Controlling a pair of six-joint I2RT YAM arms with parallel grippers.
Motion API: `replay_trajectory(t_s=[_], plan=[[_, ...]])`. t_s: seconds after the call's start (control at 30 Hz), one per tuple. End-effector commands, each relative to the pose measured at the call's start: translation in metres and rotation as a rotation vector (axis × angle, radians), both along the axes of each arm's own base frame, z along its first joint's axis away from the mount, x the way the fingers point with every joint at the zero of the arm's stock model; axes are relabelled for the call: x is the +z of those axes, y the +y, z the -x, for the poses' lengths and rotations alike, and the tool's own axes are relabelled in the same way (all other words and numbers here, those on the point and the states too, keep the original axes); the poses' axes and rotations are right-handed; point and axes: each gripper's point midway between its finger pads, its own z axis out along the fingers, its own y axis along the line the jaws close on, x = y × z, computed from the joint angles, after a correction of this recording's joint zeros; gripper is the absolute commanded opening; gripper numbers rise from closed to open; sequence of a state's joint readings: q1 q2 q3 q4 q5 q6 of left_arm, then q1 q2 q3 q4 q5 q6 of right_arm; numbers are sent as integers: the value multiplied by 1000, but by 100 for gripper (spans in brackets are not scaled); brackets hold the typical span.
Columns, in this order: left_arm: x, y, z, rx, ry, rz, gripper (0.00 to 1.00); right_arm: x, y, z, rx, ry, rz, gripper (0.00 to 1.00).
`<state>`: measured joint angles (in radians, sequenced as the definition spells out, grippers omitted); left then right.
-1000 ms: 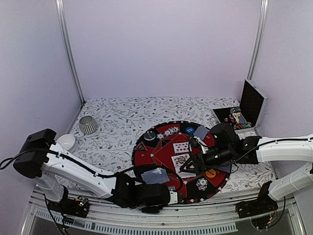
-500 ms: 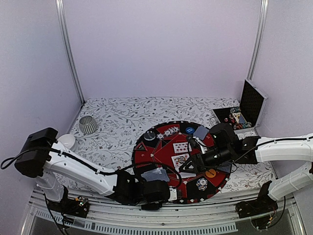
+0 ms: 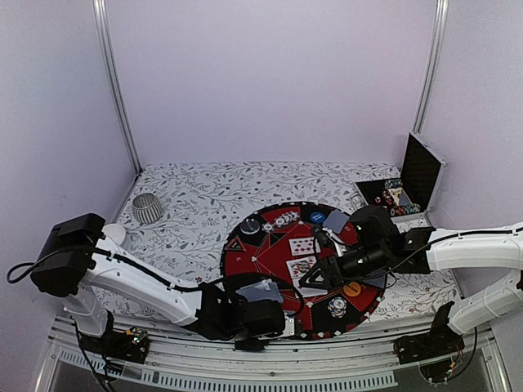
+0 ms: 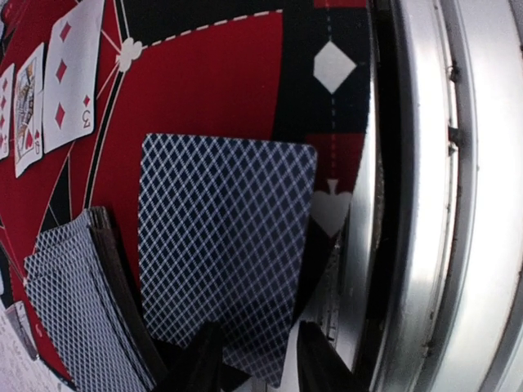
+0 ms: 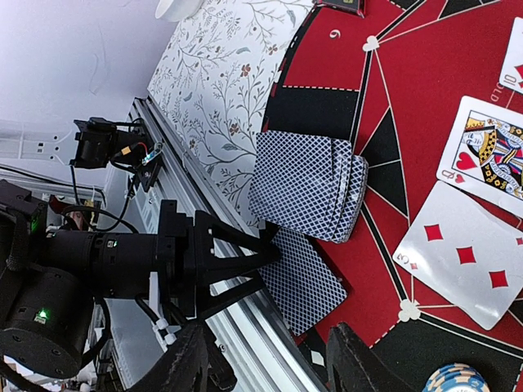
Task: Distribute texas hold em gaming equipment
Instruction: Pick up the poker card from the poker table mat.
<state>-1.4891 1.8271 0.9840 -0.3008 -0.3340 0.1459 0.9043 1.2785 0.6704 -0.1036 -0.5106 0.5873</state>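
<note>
A large round red-and-black felt mat (image 3: 265,263) lay on a table covered with a floral-patterned cloth (image 3: 196,204). The left gripper (image 4: 256,343) reached low over the mat's near edge, beside a metal rail (image 4: 441,204). Its black fingertips (image 4: 206,359) sat at the near end of a single small playing card with a grey-blue diamond-patterned back (image 4: 225,245). Whether they were pinching that card could not be told. Just beside it, further onto the mat, lay a fanned stack of face-down cards with the same grey-blue backs (image 5: 306,184). The right gripper (image 5: 270,335) hovered over the middle of the mat with its jaws apart and nothing between them. Face-up near the centre lay a white three of diamonds (image 5: 462,257) and, next to it, a queen of hearts (image 5: 490,159). A blue-and-white striped poker chip (image 5: 458,380) lay close by. Also on the mat were a blue round disc (image 3: 317,217), an orange round disc (image 3: 352,289), a dark round disc (image 3: 250,226) and a black-red triangle (image 3: 235,245). An open black case (image 3: 421,175) stood at the table's far right.
</note>
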Motion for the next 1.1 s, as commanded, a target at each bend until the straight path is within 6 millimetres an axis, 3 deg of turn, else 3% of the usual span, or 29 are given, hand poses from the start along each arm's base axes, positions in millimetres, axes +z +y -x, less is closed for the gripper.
replay_trajectory(t_s=[0.0, 0.07, 0.2, 0.43, 0.67, 0.77, 0.9, 1.03, 1.07], plan=[[3, 1, -7, 16, 5, -2, 28, 13, 6, 0, 18, -24, -31, 51], [4, 1, -7, 16, 9, -1, 17, 10, 6, 1, 22, -17, -25, 51], [7, -1, 4, -18, 41, 12, 13, -2, 6, 3, 15, 18, -2, 50], [5, -1, 12, -52, 26, 7, 12, -26, 21, 19, 67, 93, 24, 50], [8, -2, 13, -50, 9, 13, 13, -67, 22, 46, 104, 253, 90, 46], [11, -3, 19, -64, 17, 31, 20, -72, 23, 54, 106, 296, 74, 46], [9, -2, 19, -57, 14, 31, 20, -79, 26, 56, 108, 315, 89, 46], [9, 0, 17, -40, 4, 28, 1, -82, 29, 57, 113, 322, 96, 46], [10, 1, 17, -39, 6, 30, 0, -83, 29, 57, 114, 322, 99, 46]])
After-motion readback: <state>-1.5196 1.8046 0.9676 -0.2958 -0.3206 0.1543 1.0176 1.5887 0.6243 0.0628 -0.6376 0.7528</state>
